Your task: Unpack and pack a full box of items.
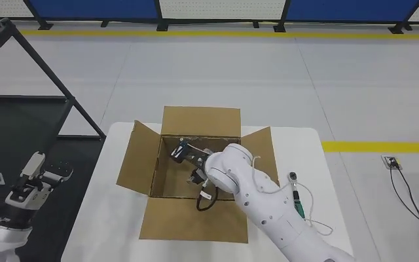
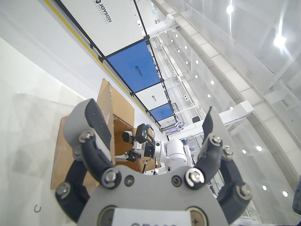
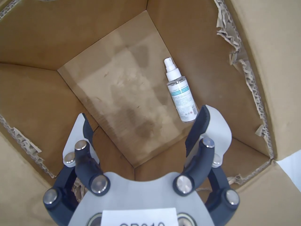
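Jaws apart on both, the right gripper (image 3: pixel 143 114) is being poised over the spray bottle (image 3: pixel 180 90) by the box (image 3: pixel 70 36) wall, likely for grasping, the left gripper (image 2: pixel 152 111) parked beyond the tabletop (image 1: pixel 98 223) edge.

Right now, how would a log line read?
box: open on table | spray bottle: lying on box floor | right gripper: open, inside box | left gripper: open, away from box

Lab hall w/ yellow floor tape (image 1: pixel 196 33), blue partitions (image 1: pixel 91 8), ceiling lights (image 2: pixel 230 9).
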You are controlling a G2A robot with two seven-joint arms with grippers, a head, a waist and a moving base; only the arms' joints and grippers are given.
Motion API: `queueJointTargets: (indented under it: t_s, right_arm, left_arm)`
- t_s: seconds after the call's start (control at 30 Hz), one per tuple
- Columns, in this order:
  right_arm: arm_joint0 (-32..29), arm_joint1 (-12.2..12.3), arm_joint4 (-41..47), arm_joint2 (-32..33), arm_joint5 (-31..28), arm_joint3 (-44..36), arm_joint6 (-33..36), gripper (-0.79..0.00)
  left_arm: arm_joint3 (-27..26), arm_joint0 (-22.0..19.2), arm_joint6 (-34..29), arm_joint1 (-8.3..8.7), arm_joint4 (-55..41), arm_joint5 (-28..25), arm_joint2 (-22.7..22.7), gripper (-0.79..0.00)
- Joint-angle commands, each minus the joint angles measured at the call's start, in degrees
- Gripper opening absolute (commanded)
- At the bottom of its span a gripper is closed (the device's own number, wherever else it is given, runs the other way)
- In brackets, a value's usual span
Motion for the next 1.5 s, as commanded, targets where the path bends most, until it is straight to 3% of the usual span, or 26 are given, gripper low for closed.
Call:
queueJointTargets:
  t_s: [0.0,0.3,0.5,1.03,1.47]
  right_arm:
    - [1.5,-0.5,1.9,0.0,-0.4,3.5,-0.3,0.000]
    - [8.0,-3.7,4.6,-3.1,3.1,20.1,-3.4,0.000]
    - [10.9,-5.8,4.3,-6.0,0.4,27.9,-5.1,0.000]
    - [14.0,-10.3,1.0,-10.2,2.2,40.6,-14.0,0.000]
    - [16.3,-13.0,2.3,-10.2,2.1,48.3,-14.2,0.000]
  left_arm:
    - [0.2,0.1,0.1,-0.01,-0.2,-0.1,-0.3,0.000]
    - [0.4,0.1,0.3,-0.02,-0.3,0.2,-0.5,0.000]
    - [0.4,-0.3,0.3,0.02,-0.1,0.6,-0.4,0.000]
    - [0.6,-1.5,0.5,0.16,0.7,1.1,0.4,0.000]
    - [0.9,-1.7,0.9,0.18,0.6,1.3,0.4,0.000]
